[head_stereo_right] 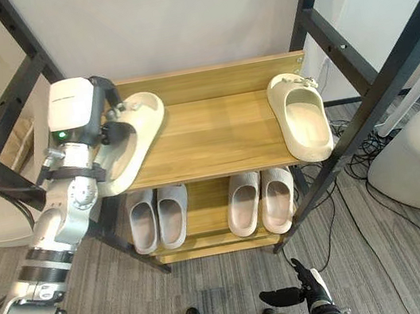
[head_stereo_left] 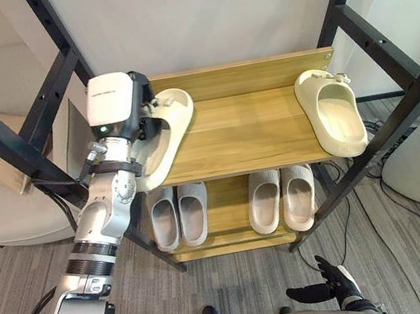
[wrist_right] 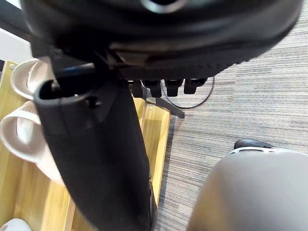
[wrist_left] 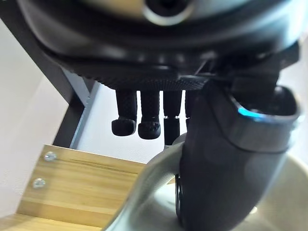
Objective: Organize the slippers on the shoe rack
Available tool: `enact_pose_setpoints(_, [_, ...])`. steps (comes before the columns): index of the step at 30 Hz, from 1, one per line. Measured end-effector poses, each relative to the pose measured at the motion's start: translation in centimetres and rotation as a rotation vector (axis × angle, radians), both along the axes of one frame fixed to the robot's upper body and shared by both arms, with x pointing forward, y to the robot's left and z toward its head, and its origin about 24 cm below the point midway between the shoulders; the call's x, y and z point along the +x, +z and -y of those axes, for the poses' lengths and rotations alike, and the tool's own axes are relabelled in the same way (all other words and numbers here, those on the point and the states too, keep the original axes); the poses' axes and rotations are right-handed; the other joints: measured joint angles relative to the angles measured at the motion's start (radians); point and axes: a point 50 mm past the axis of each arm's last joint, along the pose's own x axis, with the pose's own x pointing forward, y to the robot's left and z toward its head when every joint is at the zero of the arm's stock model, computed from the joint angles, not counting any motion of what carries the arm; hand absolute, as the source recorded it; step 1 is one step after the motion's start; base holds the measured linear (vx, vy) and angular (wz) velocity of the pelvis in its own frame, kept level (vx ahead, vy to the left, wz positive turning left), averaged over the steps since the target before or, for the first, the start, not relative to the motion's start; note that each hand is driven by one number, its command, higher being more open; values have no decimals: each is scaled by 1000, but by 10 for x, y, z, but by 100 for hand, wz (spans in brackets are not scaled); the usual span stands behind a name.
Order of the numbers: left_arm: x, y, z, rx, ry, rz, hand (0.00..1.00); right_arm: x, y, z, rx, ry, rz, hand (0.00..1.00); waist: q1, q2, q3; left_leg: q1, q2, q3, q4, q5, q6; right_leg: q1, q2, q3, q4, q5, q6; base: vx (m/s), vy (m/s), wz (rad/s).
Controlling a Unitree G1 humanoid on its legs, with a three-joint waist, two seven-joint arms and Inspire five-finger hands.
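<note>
The left robot hand pinches the strap of a cream slipper, thumb on one side and fingers on the other. This slipper lies slanted at the left end of the shoe rack's top shelf, its heel hanging over the edge. A second cream slipper lies at the right end, well apart. Two grey pairs sit on the lower shelf. The right robot hand hangs low over the floor, fingers loosely spread.

The silver-grey left arm has black rings and a white boxy wrist housing with a green light. The right hand is matte black.
</note>
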Motion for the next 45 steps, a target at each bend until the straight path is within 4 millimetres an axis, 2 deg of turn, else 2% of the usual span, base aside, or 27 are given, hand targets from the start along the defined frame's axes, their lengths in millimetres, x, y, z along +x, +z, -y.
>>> enact_pose_setpoints(4, [0,-8,23,-47,-92,-34,0,0,-1,1,5,-19,-4,100,-16,10,0,7,-5,2,0,-3,5,5,-6,1,-1,0,1,-22,13,-1])
enact_pose_setpoints(9, [0,-9,39,-76,-143,-51,0,-1,-3,2,-2,-27,-30,100,-32,14,1,8,-5,5,0,-4,6,5,-6,4,-4,2,3,0,0,0])
enact_pose_setpoints(19, [20,-7,55,-129,-129,-89,0,-1,-3,4,7,-69,-26,100,-48,25,5,8,-4,16,0,-5,5,5,-5,11,-9,6,3,-3,1,-1])
enact_pose_setpoints(32, [40,2,69,-295,-150,-168,0,3,-2,9,0,-104,-15,100,-70,50,23,9,-3,28,0,-11,3,5,-5,21,-21,9,4,-5,1,-2])
enact_pose_setpoints(35, [42,3,72,-320,-160,-180,0,5,-1,10,-1,-105,-12,100,-77,54,25,9,-3,28,0,-11,3,6,-4,21,-22,9,4,0,0,0])
enact_pose_setpoints(40, [42,4,88,-348,-214,-201,0,5,-1,10,6,-115,-10,100,-87,54,27,9,-2,27,0,-12,1,7,-3,20,-23,9,3,0,0,0])
enact_pose_setpoints(41, [41,3,91,-353,-225,-206,100,5,-1,10,10,-121,-9,100,-91,54,27,10,-2,27,0,-12,1,8,-3,20,-23,8,3,0,0,0])
enact_pose_setpoints(45, [39,2,102,-363,-257,-217,100,5,-1,9,19,-136,-9,100,-99,53,31,15,-1,28,0,-13,1,13,-3,20,-23,8,2,0,0,0])
